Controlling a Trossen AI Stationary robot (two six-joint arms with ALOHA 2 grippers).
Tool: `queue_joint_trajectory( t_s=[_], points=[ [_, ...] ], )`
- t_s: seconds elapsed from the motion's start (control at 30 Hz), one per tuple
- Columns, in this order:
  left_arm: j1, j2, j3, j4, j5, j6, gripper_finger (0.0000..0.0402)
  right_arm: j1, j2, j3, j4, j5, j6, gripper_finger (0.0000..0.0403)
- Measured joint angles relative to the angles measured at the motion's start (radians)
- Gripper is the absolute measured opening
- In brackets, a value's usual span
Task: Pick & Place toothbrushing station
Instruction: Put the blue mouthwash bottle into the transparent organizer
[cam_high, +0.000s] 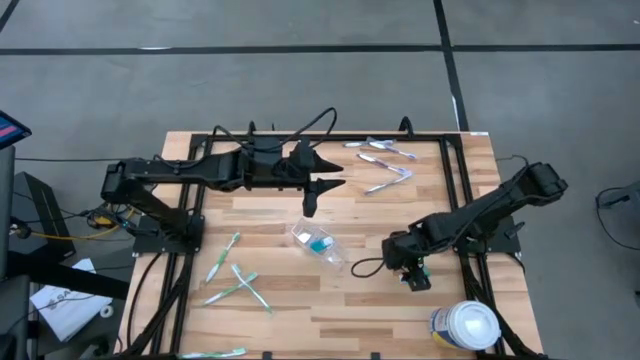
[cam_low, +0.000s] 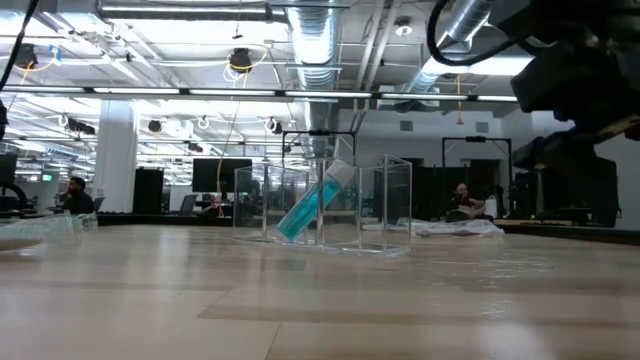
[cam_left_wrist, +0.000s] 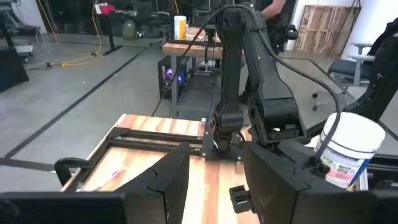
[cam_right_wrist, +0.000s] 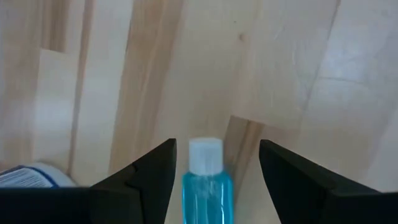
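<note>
The clear holder (cam_high: 318, 243) lies mid-table, at nine o'clock of the right gripper (cam_high: 416, 279), whose jaws bracket a blue bottle (cam_right_wrist: 206, 186); the left gripper (cam_high: 311, 200) waits with jaws apart at twelve o'clock.

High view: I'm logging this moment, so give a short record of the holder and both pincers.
holder: clear toothbrushing station, mid-table, blue tube leaning inside
left pincer: open, empty, near the holder
right pincer: right of the holder, at a blue white-capped bottle; grip unclear
tub: white-lidded, near right corner
</note>
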Motion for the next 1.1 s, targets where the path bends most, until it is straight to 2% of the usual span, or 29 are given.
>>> queue_joint_trajectory(
  t_s=[0.37,0.57,0.8,0.9,1.1],
  points=[
    [0.0,0.001,0.0,-0.061,0.002,0.016,0.0144,0.006,0.017,-0.016,0.064,0.038,0.083,0.0219],
    [0.0,0.001,0.0,-0.064,0.002,0.019,0.0144,0.085,0.018,-0.102,0.15,0.034,0.204,0.0219],
    [0.011,0.001,0.0,-0.064,0.003,0.02,0.0144,0.127,0.017,-0.111,0.166,0.102,0.244,0.0213],
    [0.011,0.001,0.0,-0.064,0.003,0.02,0.0144,0.127,0.017,-0.112,0.165,0.135,0.251,0.0185],
    [0.011,0.001,0.0,-0.082,0.003,0.02,0.0144,0.115,0.017,-0.113,0.166,0.158,0.231,0.0076]
  ],
)
